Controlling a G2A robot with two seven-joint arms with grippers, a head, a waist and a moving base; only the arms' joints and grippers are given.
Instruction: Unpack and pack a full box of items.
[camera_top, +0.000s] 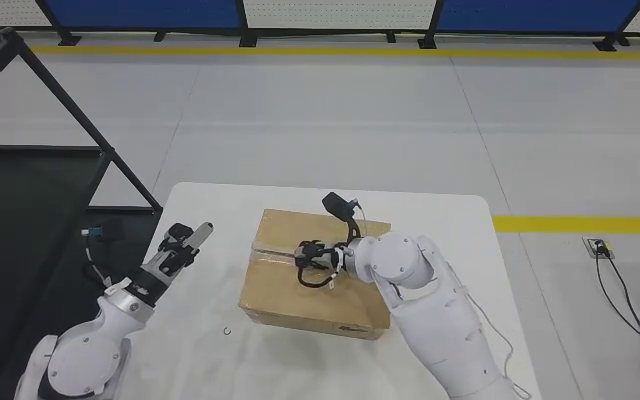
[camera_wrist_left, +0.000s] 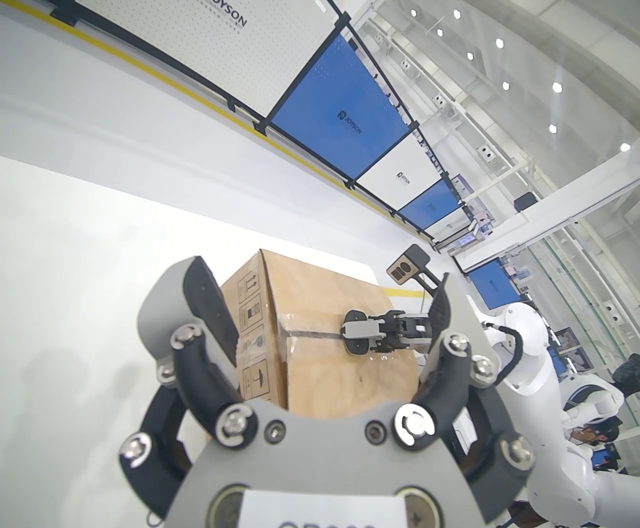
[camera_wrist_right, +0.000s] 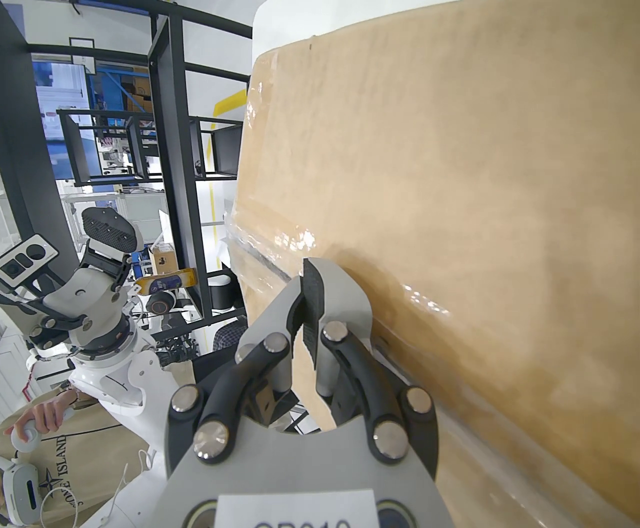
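Box: a brown cardboard box (camera_top: 315, 285) with its flaps closed. It sits directly beneath the right end effector (camera_top: 308, 265) and ahead of the left end effector (camera_top: 195, 238), well past that one's fingertips. It stands on the white surface (camera_top: 430, 215).
Tape: clear tape (camera_wrist_right: 280, 240) runs along the middle seam of the box's top and folds down over its edge, just in front of the right end effector's tips.
Right end effector: the fingers are pressed together with nothing between them. It lies low over the box's top, tips at the taped seam. Whether they touch the cardboard cannot be told.
Left end effector: the fingers are spread wide apart and hold nothing. It hangs above bare surface off the box's side, pointed towards the box and apart from it.
Small item: a tiny dark ring (camera_top: 229, 331) lies on the surface behind the left end effector's fingertips, near the box's closest corner.
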